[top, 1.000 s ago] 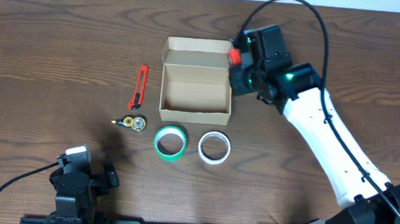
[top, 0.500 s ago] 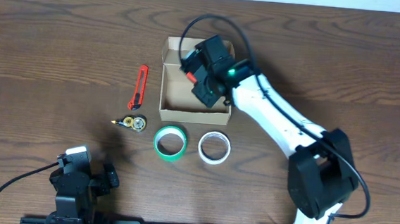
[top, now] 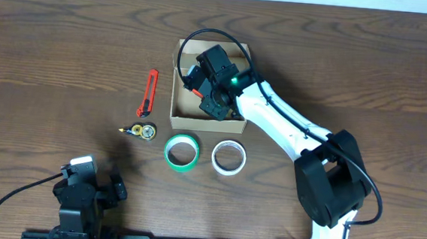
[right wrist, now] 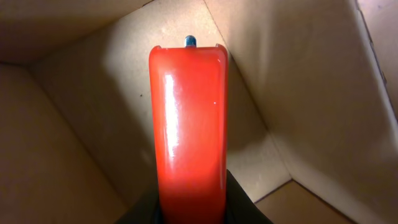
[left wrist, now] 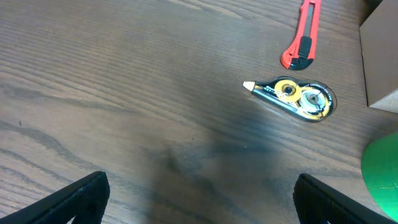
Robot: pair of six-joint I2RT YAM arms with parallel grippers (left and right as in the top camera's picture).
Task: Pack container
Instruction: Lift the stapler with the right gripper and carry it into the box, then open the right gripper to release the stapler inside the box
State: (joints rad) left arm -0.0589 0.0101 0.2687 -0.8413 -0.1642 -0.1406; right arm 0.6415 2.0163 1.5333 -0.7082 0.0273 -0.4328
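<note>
Our right claw [top: 199, 81] grips 1 shiny red plastic tool [right wrist: 188, 124] inside the small tan cardboard box [top: 185, 106] on the dark wooden table [top: 68, 41]. Our left claw [left wrist: 199, 202] gapes. The box seems light, bendy; we should hold 1 wall.

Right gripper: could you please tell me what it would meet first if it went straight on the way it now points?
Probably the container's inner cardboard. The right gripper holds a red item aimed into the open box, so its blue tip would touch first; how near is unclear.
</note>
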